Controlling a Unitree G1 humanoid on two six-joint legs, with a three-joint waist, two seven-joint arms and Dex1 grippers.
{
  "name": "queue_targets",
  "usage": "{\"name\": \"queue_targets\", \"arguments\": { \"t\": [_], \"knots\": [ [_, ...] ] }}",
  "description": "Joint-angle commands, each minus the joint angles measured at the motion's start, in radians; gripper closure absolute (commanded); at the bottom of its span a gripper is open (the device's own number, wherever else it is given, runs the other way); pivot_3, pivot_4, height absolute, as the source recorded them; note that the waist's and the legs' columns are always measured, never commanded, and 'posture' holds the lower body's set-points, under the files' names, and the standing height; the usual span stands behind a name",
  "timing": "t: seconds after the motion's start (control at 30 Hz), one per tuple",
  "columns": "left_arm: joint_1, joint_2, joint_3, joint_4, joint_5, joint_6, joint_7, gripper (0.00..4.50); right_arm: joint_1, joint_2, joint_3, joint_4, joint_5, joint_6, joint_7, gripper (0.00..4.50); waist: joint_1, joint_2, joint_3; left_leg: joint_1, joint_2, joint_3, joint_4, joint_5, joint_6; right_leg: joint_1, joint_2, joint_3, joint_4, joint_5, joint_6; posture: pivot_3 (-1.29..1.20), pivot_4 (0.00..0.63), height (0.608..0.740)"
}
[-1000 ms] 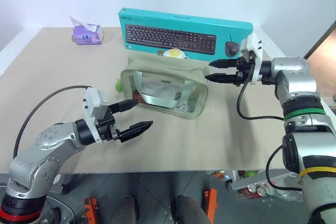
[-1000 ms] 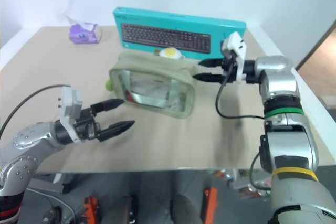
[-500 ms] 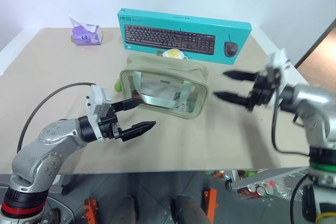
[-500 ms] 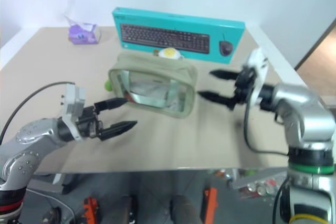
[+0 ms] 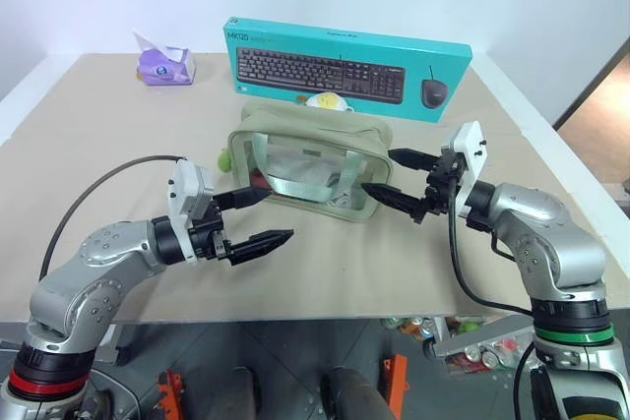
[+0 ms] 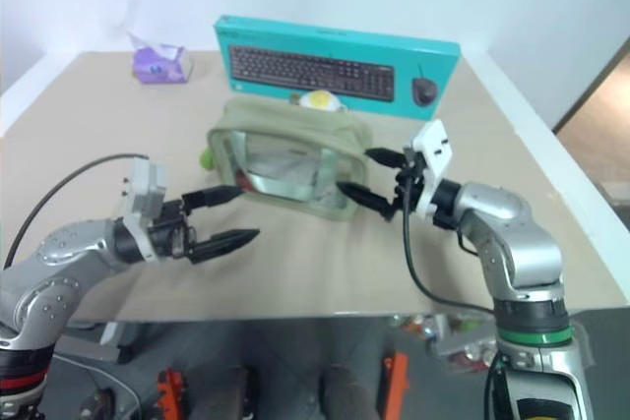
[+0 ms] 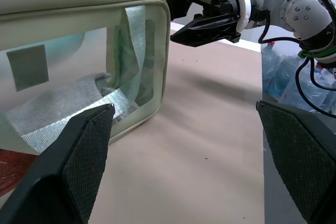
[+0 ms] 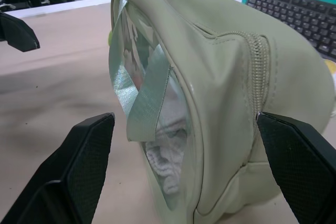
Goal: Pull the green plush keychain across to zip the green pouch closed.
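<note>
The pale green pouch [image 5: 310, 170] with clear window panels lies mid-table, its zipper [image 8: 259, 74] running over the top. The lime-green plush keychain [image 5: 223, 158] peeks out at the pouch's left end. My left gripper [image 5: 276, 213] hovers open just in front of the pouch's left front corner, holding nothing. At the pouch's right end my right gripper [image 5: 379, 170] is open, its fingertips close to the fabric and nothing between them. The left wrist view shows the pouch's window [image 7: 63, 72] and the right gripper [image 7: 205, 19] beyond it.
A teal keyboard box [image 5: 345, 64] stands behind the pouch, with a white-and-yellow fried-egg plush [image 5: 325, 101] between them. A purple tissue pack [image 5: 162, 66] sits at the back left. The table's front edge [image 5: 295, 320] runs close below both arms.
My right gripper has swung from behind the pouch's right side, out and back down, to its right end, fingers still apart. The left gripper has stayed in place.
</note>
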Motion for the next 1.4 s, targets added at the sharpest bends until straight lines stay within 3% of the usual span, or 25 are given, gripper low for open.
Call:
{"name": "queue_targets", "arguments": {
  "t": [0.03, 0.13, 0.37, 0.7, 0.77, 0.87, 1.0, 1.17, 1.4],
  "knots": [
    [0.004, -0.006, 0.017, -0.022, 0.001, -0.018, 0.001, 0.00, -0.039, 0.000, -0.002, 0.015, -0.008, -0.045, 0.007, 1.13, 0.000, 0.000, 0.000, -0.001, 0.000, 0.000, 0.000, 0.000, 0.000, -0.001, 0.000, 0.000, 0.000, 0.000, 0.000, 0.00, 0.150, 0.740],
    [0.004, -0.010, 0.017, -0.019, 0.005, -0.020, 0.004, 0.00, -0.050, 0.000, 0.007, 0.025, -0.009, -0.055, 0.017, 2.29, 0.000, 0.000, 0.000, -0.001, 0.000, 0.000, 0.000, 0.000, 0.000, -0.001, 0.000, 0.000, 0.000, 0.000, 0.000, 0.00, 0.150, 0.740],
    [0.009, -0.015, 0.018, -0.017, 0.013, -0.019, 0.004, 0.00, -0.063, 0.005, 0.020, 0.021, -0.002, -0.062, 0.031, 4.43, 0.000, 0.000, 0.000, -0.001, 0.000, 0.000, 0.000, 0.000, 0.000, 0.000, 0.000, 0.000, 0.000, 0.000, 0.000, 0.00, 0.150, 0.740],
    [0.005, -0.015, 0.020, -0.009, 0.016, -0.020, 0.000, 0.00, -0.072, -0.043, 0.016, -0.014, 0.034, -0.060, 0.125, 4.43, 0.000, 0.000, 0.000, -0.001, 0.000, 0.000, 0.000, 0.000, 0.000, -0.001, 0.000, 0.000, 0.000, 0.000, 0.000, 0.00, 0.150, 0.740],
    [0.004, -0.014, 0.022, -0.009, 0.014, -0.019, 0.000, 0.00, -0.071, -0.075, 0.004, -0.003, 0.030, -0.075, 0.161, 4.43, 0.000, 0.000, 0.000, -0.001, 0.000, 0.000, 0.000, 0.000, 0.000, -0.001, 0.000, 0.000, 0.000, 0.000, 0.000, 0.00, 0.150, 0.740],
    [-0.003, -0.012, 0.020, -0.005, 0.014, -0.016, -0.003, 0.00, -0.081, -0.211, -0.043, 0.140, 0.008, -0.158, 0.314, 4.43, 0.003, 0.000, 0.000, -0.001, -0.001, 0.000, 0.000, 0.000, 0.000, 0.000, -0.001, 0.000, 0.000, 0.000, 0.001, 0.00, 0.150, 0.740],
    [-0.002, -0.011, 0.020, -0.008, 0.015, -0.015, -0.004, 0.00, -0.112, -0.288, -0.038, 0.290, -0.037, -0.258, 0.385, 4.43, 0.007, 0.000, 0.000, -0.001, -0.003, 0.001, 0.001, 0.000, 0.000, 0.001, -0.004, 0.000, -0.001, -0.001, 0.002, 0.00, 0.150, 0.740],
    [0.005, -0.011, 0.021, -0.012, 0.019, -0.014, -0.003, 0.00, -0.158, -0.296, -0.044, 0.389, -0.044, -0.296, 0.415, 4.43, -0.001, 0.000, 0.000, 0.000, -0.001, 0.000, 0.001, 0.000, 0.000, 0.000, -0.001, 0.000, -0.001, 0.000, 0.001, 0.00, 0.150, 0.740],
    [0.006, -0.014, 0.020, -0.007, 0.029, -0.018, -0.005, 0.00, -0.159, -0.276, -0.030, 0.375, -0.044, -0.299, 0.419, 4.43, 0.000, 0.001, 0.001, 0.000, -0.002, 0.000, 0.001, 0.000, 0.000, 0.000, -0.002, 0.000, 0.000, 0.000, 0.001, 0.00, 0.150, 0.740]
  ]
}}
